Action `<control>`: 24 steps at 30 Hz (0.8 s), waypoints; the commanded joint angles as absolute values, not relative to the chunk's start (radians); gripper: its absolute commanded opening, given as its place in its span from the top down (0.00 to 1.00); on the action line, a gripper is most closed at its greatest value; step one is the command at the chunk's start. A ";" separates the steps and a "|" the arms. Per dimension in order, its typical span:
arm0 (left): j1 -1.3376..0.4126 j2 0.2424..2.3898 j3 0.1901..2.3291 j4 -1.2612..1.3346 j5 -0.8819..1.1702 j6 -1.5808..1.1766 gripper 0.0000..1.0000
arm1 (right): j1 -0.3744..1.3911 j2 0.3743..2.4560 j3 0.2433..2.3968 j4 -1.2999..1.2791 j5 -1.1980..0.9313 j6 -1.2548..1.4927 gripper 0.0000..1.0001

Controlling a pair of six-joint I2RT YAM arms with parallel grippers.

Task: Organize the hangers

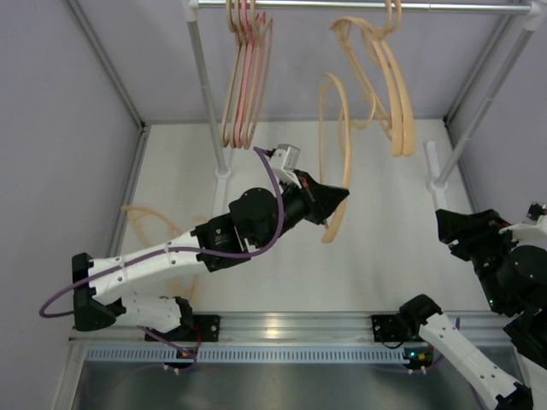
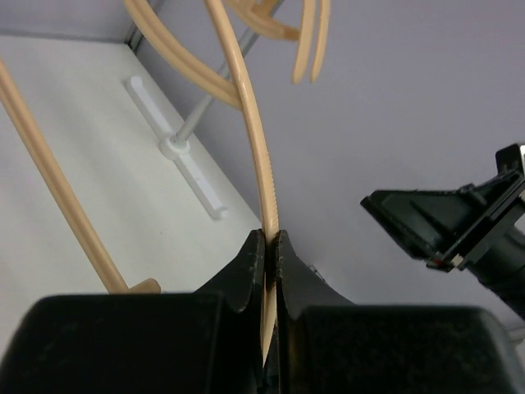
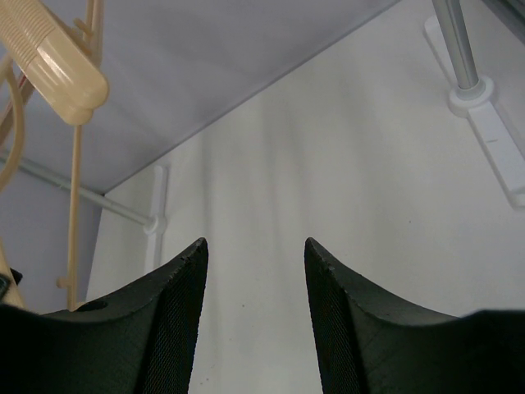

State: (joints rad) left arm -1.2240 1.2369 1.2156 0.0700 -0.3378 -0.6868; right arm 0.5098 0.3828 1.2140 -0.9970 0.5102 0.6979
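Robot lab cell: grey panels (image 1: 68, 128), aluminium rail (image 1: 291, 329).

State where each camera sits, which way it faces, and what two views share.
Top external: above and behind the robot, looking down on the table and rail; the left arm and right arm show.
Left wrist: on the left arm, looking along the left gripper, shut on a beige hanger, toward the right gripper.
Right wrist: on the right arm, looking past its open fingers across the table to a pole foot.
Shared: top external and left wrist both show the beige hanger and the right gripper.
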 commanded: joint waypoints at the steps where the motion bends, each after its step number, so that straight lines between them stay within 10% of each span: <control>1: -1.213 1.284 1.351 0.210 -0.402 -0.586 1.00 | 0.523 0.403 1.256 -1.031 0.508 0.672 0.51; 24: -1.016 1.704 1.959 0.121 -0.270 -0.586 1.00 | 0.522 0.422 1.299 -1.043 0.506 0.641 0.50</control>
State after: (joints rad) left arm -1.0374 1.6939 1.8580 0.0963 -0.3244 -0.5697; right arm 0.5098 0.4034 1.2545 -1.0130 0.5087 0.6621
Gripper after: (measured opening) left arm 0.048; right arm 0.496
